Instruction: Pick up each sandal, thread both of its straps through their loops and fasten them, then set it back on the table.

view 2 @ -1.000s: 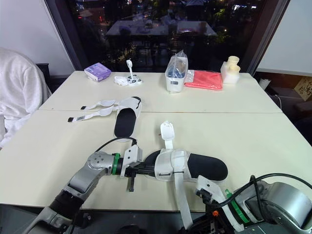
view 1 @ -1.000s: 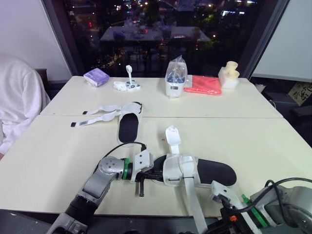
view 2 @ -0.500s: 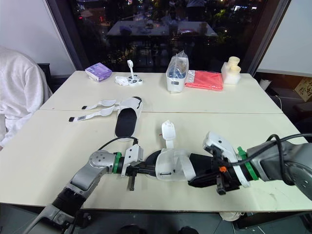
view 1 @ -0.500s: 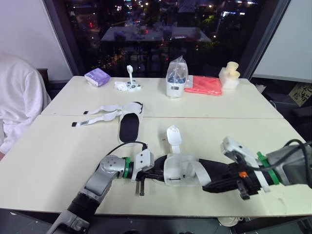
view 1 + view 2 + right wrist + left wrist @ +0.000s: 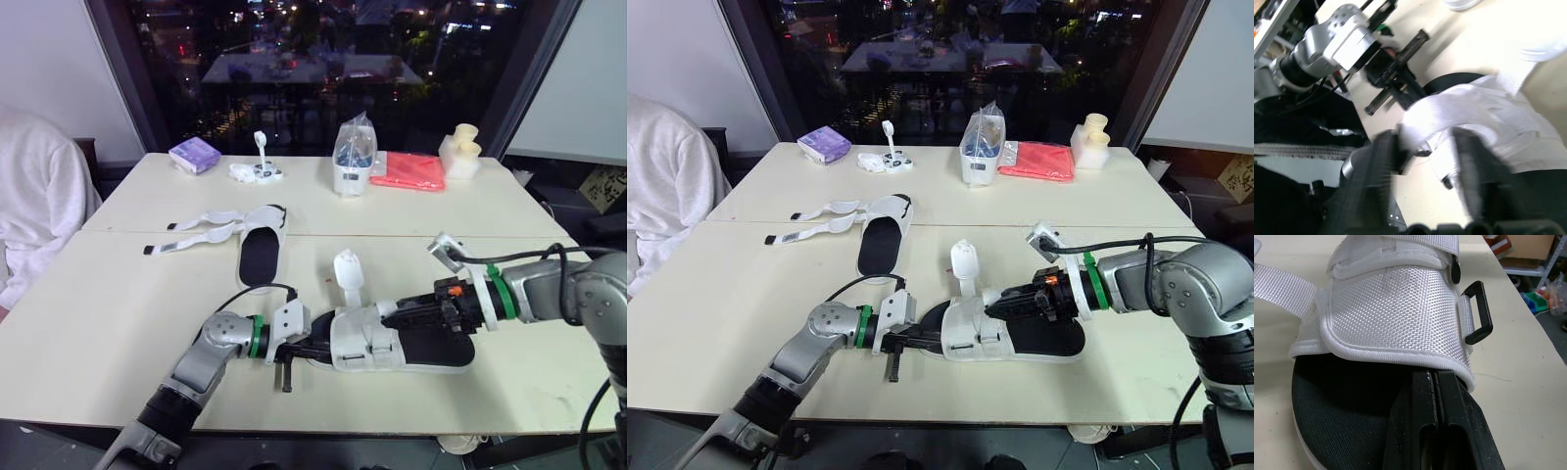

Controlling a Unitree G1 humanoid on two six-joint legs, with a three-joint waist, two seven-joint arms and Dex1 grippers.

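Both grippers are on the nearer white-strapped, black-soled sandal [image 5: 431, 350], which lies flat near the front of the cream table [image 5: 108, 313].
The left gripper [image 5: 315, 350] is shut over the sole's left end. The right gripper [image 5: 385, 310] has its fingers spread over the white woven upper [image 5: 364, 338]. The other matching sandal [image 5: 260, 257] lies further back, straps splayed.

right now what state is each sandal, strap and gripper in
near sandal, flat on the table, one strap folded over the upper
its far strap, loose, lying out on the table
black loop, empty, no strap through it
far sandal, both straps undone, splayed to the left
left gripper, shut, tips at the upper's hem
right gripper, open over the upper
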